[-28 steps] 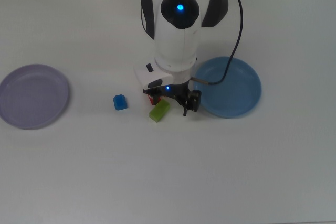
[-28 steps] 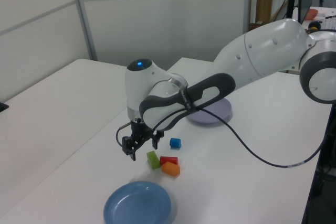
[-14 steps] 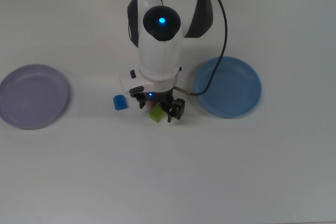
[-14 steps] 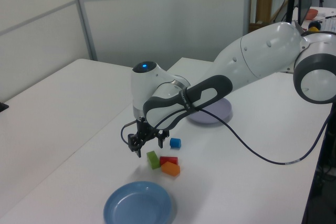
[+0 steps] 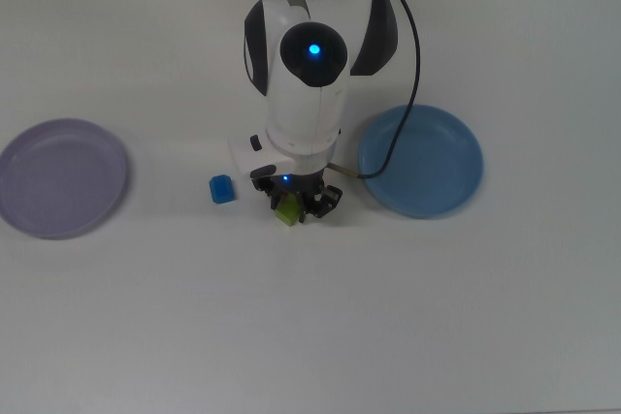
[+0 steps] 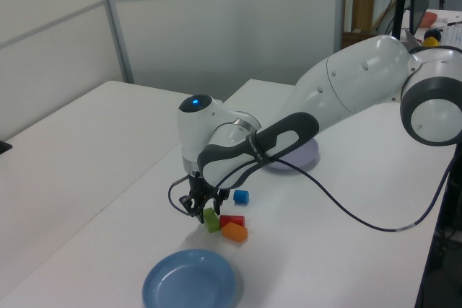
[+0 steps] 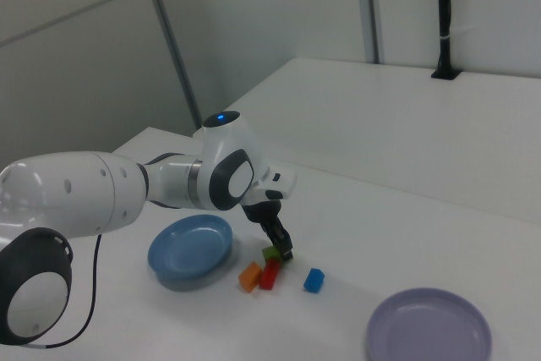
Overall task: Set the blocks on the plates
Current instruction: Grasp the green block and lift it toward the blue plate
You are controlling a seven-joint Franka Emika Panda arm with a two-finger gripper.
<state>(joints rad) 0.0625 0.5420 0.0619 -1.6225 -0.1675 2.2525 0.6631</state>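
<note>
My gripper is down at the table over the lime-green block, open, with a finger on either side of it. The left view shows the gripper at the green block, which lies against the red block and the orange block. The arm hides the red and orange blocks in the top view. The blue block lies apart, towards the top view's left. The blue plate is at the top view's right and the lavender plate at its far left, both without blocks.
The arm's white body and its black cable reach over the table from the top view's upper edge, and the cable crosses the blue plate's rim. In the left view the arm covers part of the lavender plate.
The gripper has moved from beside the blue plate towards the top view's left and dropped down over the green block. The blocks and plates have not moved.
</note>
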